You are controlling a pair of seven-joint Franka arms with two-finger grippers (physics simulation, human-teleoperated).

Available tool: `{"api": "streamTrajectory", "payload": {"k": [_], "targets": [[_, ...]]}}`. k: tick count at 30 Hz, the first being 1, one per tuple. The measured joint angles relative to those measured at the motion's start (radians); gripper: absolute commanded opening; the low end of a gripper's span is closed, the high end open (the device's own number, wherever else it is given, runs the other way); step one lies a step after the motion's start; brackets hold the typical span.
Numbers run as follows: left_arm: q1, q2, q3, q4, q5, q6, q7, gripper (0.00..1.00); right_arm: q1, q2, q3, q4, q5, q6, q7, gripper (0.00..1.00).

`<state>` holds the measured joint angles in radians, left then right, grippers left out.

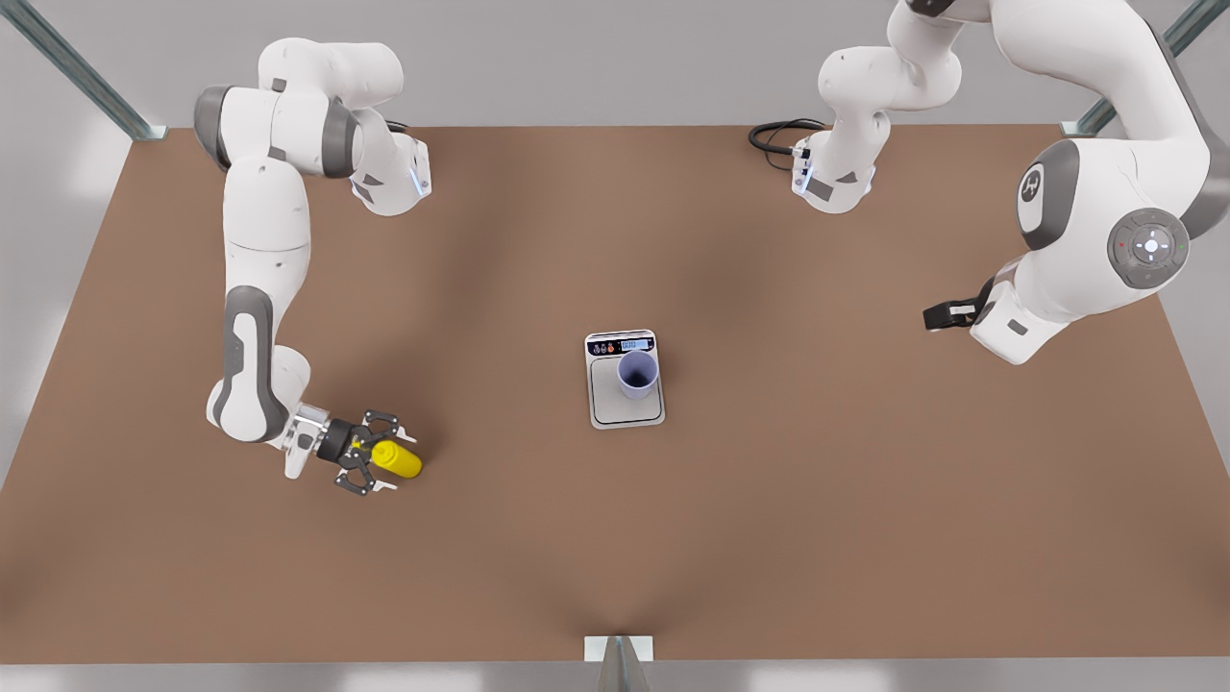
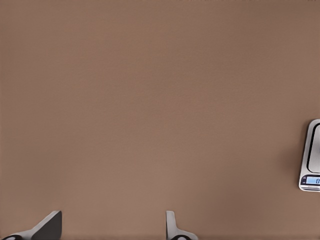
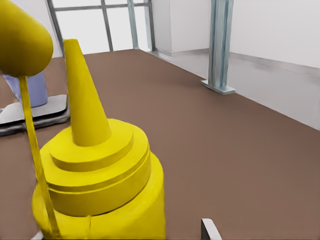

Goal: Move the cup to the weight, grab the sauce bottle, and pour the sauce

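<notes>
The cup (image 1: pixel 637 373) stands upright on the weight (image 1: pixel 625 404), on the far part of its steel plate, just next to the black strip with the blue display. In the right wrist view the cup (image 3: pixel 31 90) and the weight (image 3: pixel 35 116) sit far off behind the bottle. The weight lies flat near the middle of the brown surface (image 1: pixel 826 500).

The sauce bottle (image 1: pixel 395 458) is well apart from the weight, toward the front view's left. It is yellow and sits low by the surface. The right gripper (image 1: pixel 370 466) has its fingers around the bottle, one on each side. In the right wrist view the sauce bottle (image 3: pixel 102 185) is very close, and its pointed nozzle points upward.

The left gripper (image 2: pixel 112 227) waits high up at the front view's right, well away from the weight. Its two fingers (image 2: pixel 47 226) are spread wide with nothing between them. In the left wrist view the end of the weight (image 2: pixel 312 162) with the blue display peeks in at one edge.
</notes>
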<state>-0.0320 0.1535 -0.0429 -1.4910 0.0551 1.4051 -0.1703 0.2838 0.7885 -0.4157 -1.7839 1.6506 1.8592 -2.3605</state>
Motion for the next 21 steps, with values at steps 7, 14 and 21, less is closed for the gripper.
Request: {"api": "streamTrajectory", "payload": {"k": [7,14,21], "targets": [[-0.001,0.0,0.0,0.0,0.0,-0.002,0.0,1.0,-0.003,-0.002,-0.001,-0.005,-0.004,-0.001,-0.003,1.0],[-0.002,0.0,0.0,0.0,0.0,-0.002,-0.003,1.0,-0.038,-0.002,-0.002,-0.026,-0.015,-0.046,-0.039,1.0],[-0.002,-0.001,0.0,0.0,0.0,-0.002,-0.003,1.0,-0.124,-0.011,-0.006,-0.053,-0.091,-0.1,-0.083,1.0]]}}
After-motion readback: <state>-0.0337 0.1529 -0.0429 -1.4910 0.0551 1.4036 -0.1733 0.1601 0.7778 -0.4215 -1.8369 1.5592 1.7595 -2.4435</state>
